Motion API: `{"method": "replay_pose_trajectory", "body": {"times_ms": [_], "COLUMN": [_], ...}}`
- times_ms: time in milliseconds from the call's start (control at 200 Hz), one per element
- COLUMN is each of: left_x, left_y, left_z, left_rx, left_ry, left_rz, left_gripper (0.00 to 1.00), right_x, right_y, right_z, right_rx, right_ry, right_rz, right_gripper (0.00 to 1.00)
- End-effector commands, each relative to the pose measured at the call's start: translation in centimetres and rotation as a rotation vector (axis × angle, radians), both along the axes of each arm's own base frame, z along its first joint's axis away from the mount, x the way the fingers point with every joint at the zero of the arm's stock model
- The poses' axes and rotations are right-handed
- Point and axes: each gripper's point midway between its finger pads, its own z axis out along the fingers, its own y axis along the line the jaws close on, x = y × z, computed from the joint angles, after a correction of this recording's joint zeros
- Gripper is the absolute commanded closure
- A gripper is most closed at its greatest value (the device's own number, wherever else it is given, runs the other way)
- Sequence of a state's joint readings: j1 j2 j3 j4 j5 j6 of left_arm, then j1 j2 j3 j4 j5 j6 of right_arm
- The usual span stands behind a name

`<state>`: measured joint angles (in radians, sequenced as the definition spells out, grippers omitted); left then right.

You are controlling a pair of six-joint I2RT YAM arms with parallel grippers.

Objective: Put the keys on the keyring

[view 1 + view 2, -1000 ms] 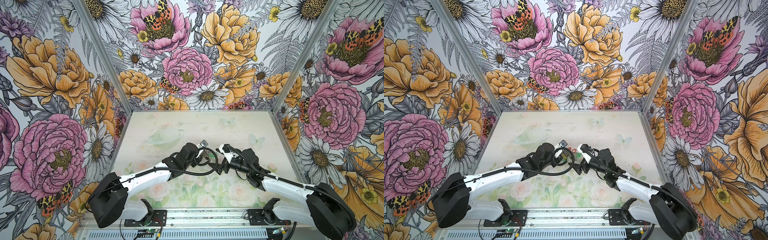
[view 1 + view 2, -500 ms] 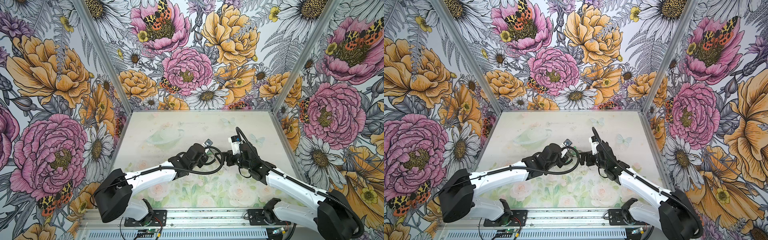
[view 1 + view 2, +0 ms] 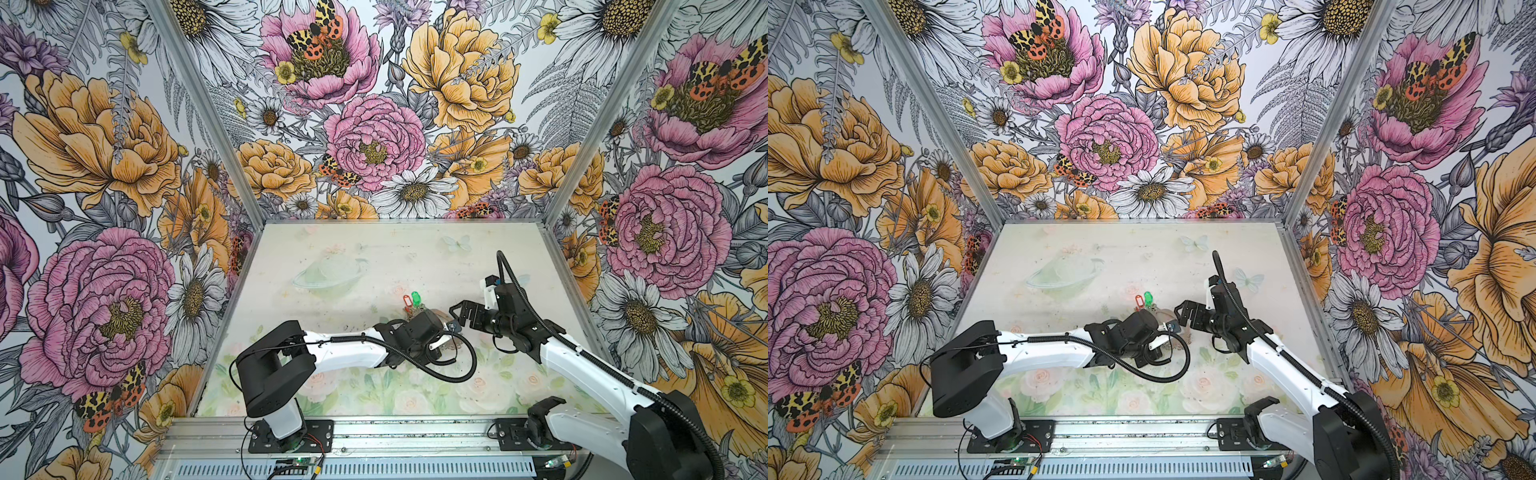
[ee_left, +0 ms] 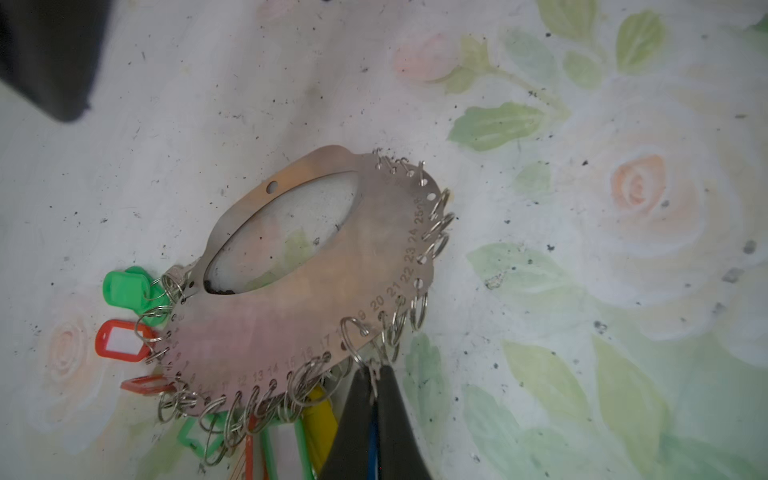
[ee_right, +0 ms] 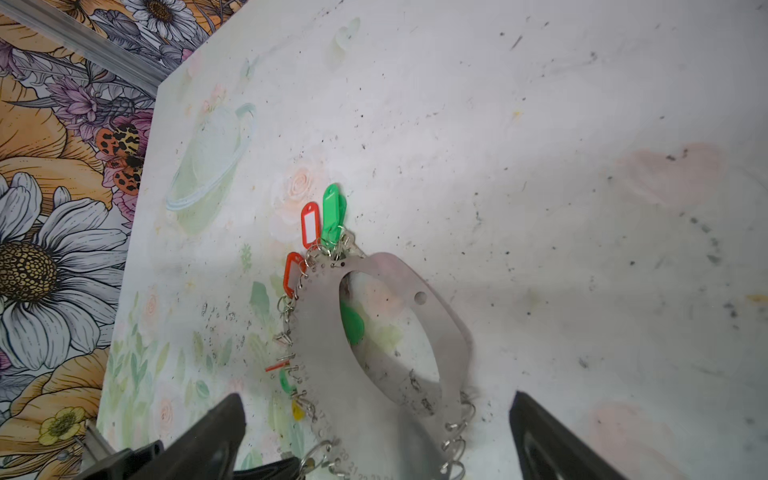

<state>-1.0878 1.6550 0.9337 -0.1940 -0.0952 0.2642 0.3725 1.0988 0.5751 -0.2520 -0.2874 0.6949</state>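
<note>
Mostly hidden in both top views beneath the left arm, the keyring [image 4: 291, 332] lies flat near the middle of the tabletop [image 3: 374, 257], well apart from its edges. Only a green tag [image 3: 415, 297] and a red tag [image 3: 407, 300] peep out past the arm there.

Seen from the left wrist camera, the left claw [image 4: 374, 372] is pinched narrow on a thin blue tag [image 4: 373, 440], viewed edge-on, right at the keyring's ring-fringed rim. Whether that tag is hooked on cannot be told. More keys [image 4: 320, 415], yellow, green and red, are tucked under the band and cut off by the frame.

The right claw [image 5: 374, 436] hangs wide open over one end of the keyring, holding nothing, its fingers cropped at the picture's edge. Bare tabletop lies open beyond the tags and off to the right claw's side.
</note>
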Motion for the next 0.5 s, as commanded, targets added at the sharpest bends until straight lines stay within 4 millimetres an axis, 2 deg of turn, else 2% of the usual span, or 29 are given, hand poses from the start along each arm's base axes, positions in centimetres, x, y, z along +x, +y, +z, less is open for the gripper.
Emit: {"method": "replay_pose_trajectory", "body": {"times_ms": [0, 50, 175, 320, 495], "left_x": [-0.7, -0.9, -1.3, -1.6, -2.8], "left_y": [-0.3, -0.1, 0.4, 1.4, 2.1], "left_z": [0.7, 0.6, 0.5, 0.0, -1.3], "left_rx": [-0.073, -0.080, -0.127, -0.193, -0.218], "left_ry": [0.013, 0.000, -0.031, -0.042, -0.025], "left_rz": [-0.007, -0.006, -0.003, 0.031, 0.060], "left_gripper": [1.00, 1.00, 1.00, 1.00, 1.00], "right_x": [-1.5, -1.9, -3.0, -4.2, -5.7], "right_y": [1.2, 1.7, 2.5, 3.7, 6.9], "right_z": [-0.1, -0.1, -0.1, -0.4, -1.0], "right_rx": [0.101, 0.132, 0.175, 0.202, 0.186], "right_ry": [0.084, 0.115, 0.153, 0.205, 0.251], "right_rz": [0.012, 0.011, 0.003, 0.033, 0.092], "right_gripper": [0.01, 0.02, 0.16, 0.23, 0.31]}}
